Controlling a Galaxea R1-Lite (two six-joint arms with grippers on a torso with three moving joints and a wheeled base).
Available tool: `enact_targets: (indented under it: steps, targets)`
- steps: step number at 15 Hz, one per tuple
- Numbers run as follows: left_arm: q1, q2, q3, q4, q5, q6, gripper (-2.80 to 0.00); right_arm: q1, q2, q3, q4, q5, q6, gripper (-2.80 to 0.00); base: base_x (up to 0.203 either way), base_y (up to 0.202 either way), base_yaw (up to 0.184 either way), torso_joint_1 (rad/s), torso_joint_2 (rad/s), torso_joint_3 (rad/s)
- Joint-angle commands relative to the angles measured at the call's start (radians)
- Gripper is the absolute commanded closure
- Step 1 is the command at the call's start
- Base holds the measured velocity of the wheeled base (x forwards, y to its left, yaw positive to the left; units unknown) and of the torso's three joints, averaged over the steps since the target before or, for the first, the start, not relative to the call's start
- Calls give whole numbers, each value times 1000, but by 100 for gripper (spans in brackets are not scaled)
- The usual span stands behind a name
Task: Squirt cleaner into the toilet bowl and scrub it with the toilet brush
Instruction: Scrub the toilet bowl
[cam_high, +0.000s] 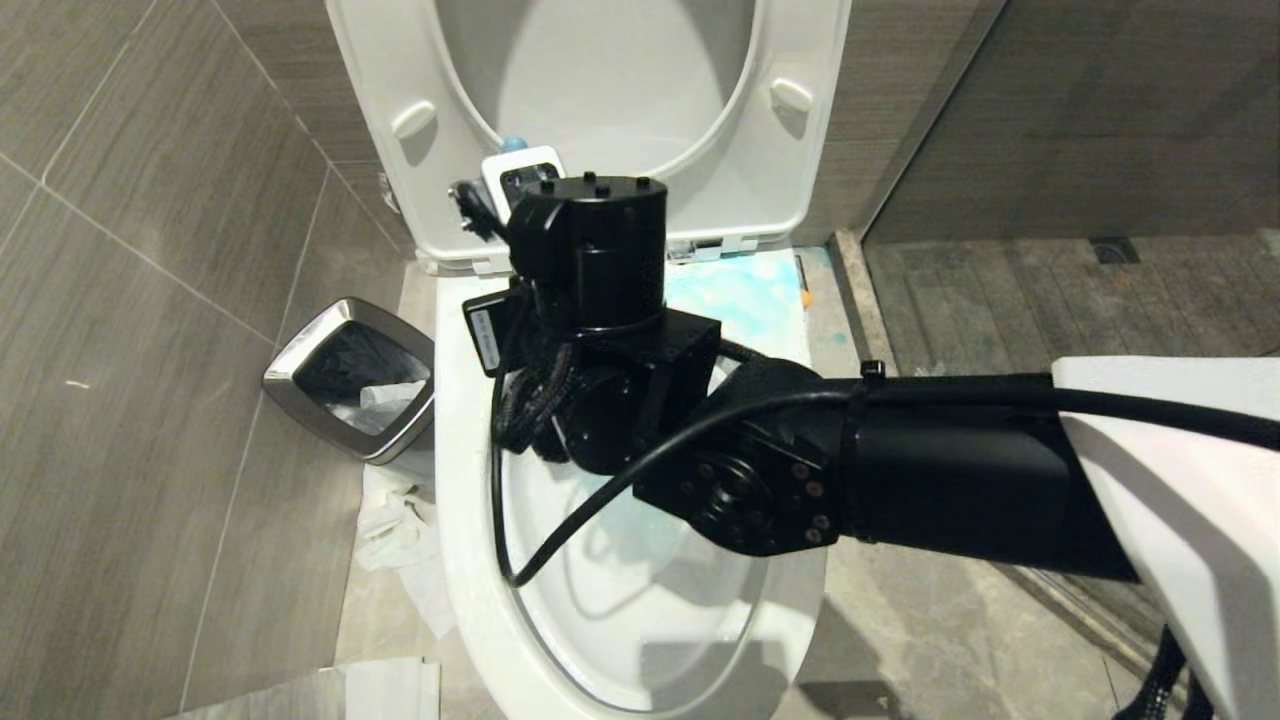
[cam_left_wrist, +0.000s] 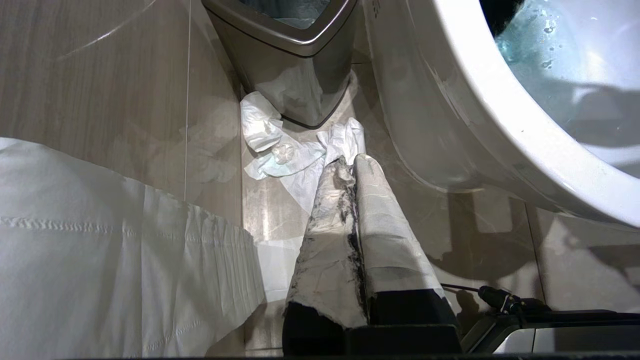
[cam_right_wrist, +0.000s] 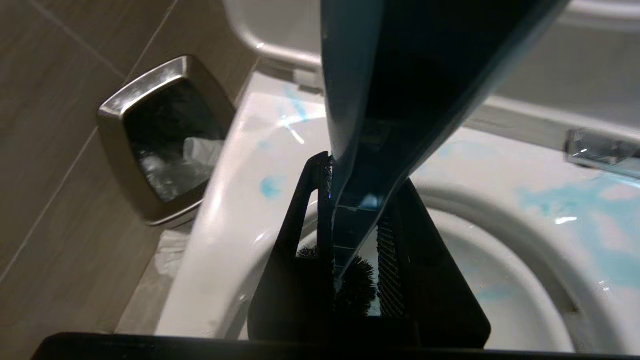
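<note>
A: Right gripper (cam_right_wrist: 356, 240) status?

B: Its black jaws are clamped on the slim dark blue-grey toilet brush (cam_right_wrist: 395, 100); handle passes between them, dark bristle head (cam_right_wrist: 357, 285) sits down inside the glossy white ceramic toilet bowl (cam_right_wrist: 505, 280). In the head view the right arm reaches over the bowl (cam_high: 470, 560).

A: Cleaner traces?

B: Blue smears on the rim and back ledge. Seat and lid (cam_high: 600, 90) raised.

A: Left gripper (cam_left_wrist: 352, 162)?

B: Closed, empty, paper-wrapped fingers (cam_left_wrist: 385, 225) together, low beside the bowl, near the steel-rimmed square waste bin (cam_left_wrist: 295, 55) and crumpled white tissue (cam_left_wrist: 280, 150) on the floor.
</note>
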Motion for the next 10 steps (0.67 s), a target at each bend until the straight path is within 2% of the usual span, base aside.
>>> enact_targets:
  steps: [1, 5, 10]
  targets:
    - [0, 1, 0, 0, -1, 0, 0, 42, -23, 63, -1, -14, 2, 0, 0, 0, 0, 0, 0, 0]
    - [0, 1, 0, 0, -1, 0, 0, 103, -180, 346, -3, -17, 28, 0, 0, 0, 0, 0, 0, 0]
    - [0, 1, 0, 0, 0, 2, 0, 132, -426, 704, -6, -21, 65, 0, 0, 0, 0, 0, 0, 0]
